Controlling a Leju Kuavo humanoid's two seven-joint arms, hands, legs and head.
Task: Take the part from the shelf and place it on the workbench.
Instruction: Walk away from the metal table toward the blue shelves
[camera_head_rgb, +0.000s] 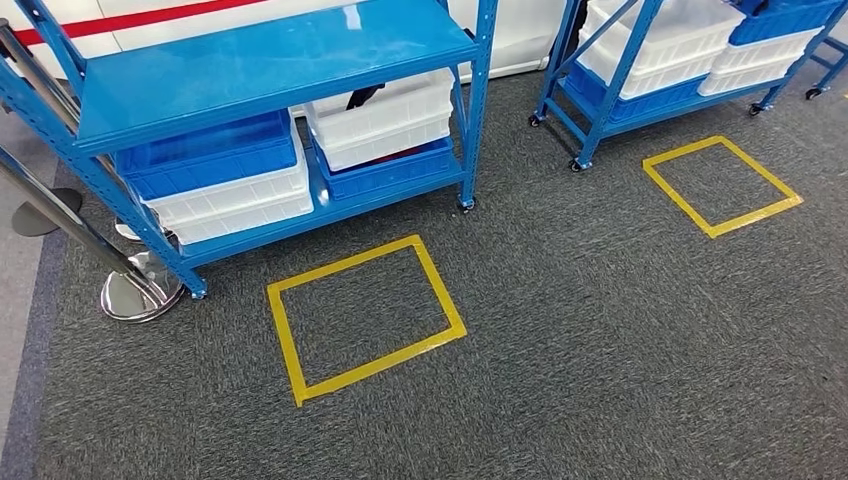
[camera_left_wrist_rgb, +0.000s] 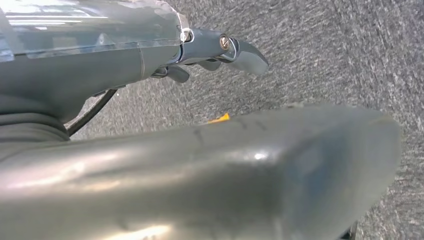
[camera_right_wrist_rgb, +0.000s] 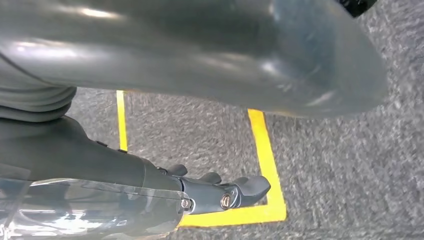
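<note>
Shelf with a blue steel frame is standing at the upper left of the head view, its glossy blue top deck bare. On its lower deck, blue and white plastic bins are sitting stacked, with a second stack beside them; something dark is poking out of the white bin there, too small to identify, so I cannot tell where the part is. A yellow tape square is lying on the grey carpet just in front of the shelf. A chrome stanchion base is standing against the shelf's left front leg, its pole slanting across that side. A second wheeled rack with more bins is standing to the right, with another tape square before it. The left hand is hanging over carpet, fingers loosely extended and holding nothing. The right hand is hanging over a yellow tape corner, fingers likewise relaxed and empty.
</note>
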